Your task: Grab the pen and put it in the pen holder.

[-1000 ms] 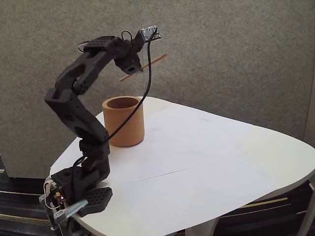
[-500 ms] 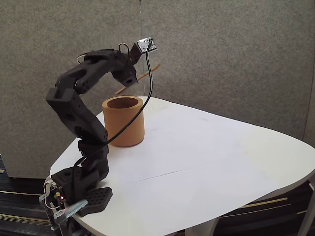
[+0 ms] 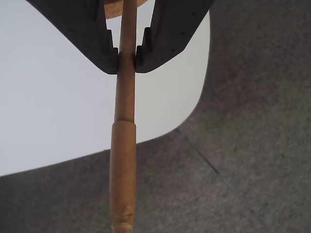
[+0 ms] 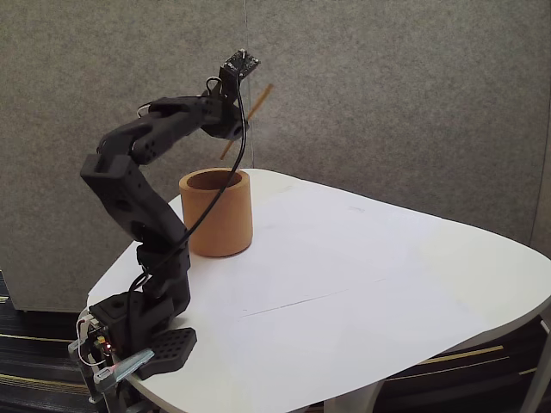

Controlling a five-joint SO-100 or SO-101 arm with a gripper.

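The pen (image 3: 122, 165) is a thin tan wooden stick running top to bottom in the wrist view. My gripper (image 3: 126, 60) is shut on it, with both dark fingers pinching its upper part. A sliver of the pen holder (image 3: 112, 9) shows between the fingers at the top edge. In the fixed view the orange-brown pen holder (image 4: 215, 219) stands upright on the white table (image 4: 362, 275) at the back left. My gripper (image 4: 236, 131) hangs in the air above its far rim. The pen (image 4: 262, 100) is steeply tilted, upper end pointing up and right, lower end down toward the cup's opening.
The black arm rises from its base (image 4: 138, 340) at the table's front left corner. A black cable (image 4: 225, 194) droops in front of the cup. A grey partition wall (image 4: 413, 103) stands behind. The table's rounded edge (image 3: 194, 111) and grey partition show in the wrist view.
The wrist has turned and risen slightly. The pen has swung from a shallow slant to a steep tilt over the cup. The grip on it is unchanged.
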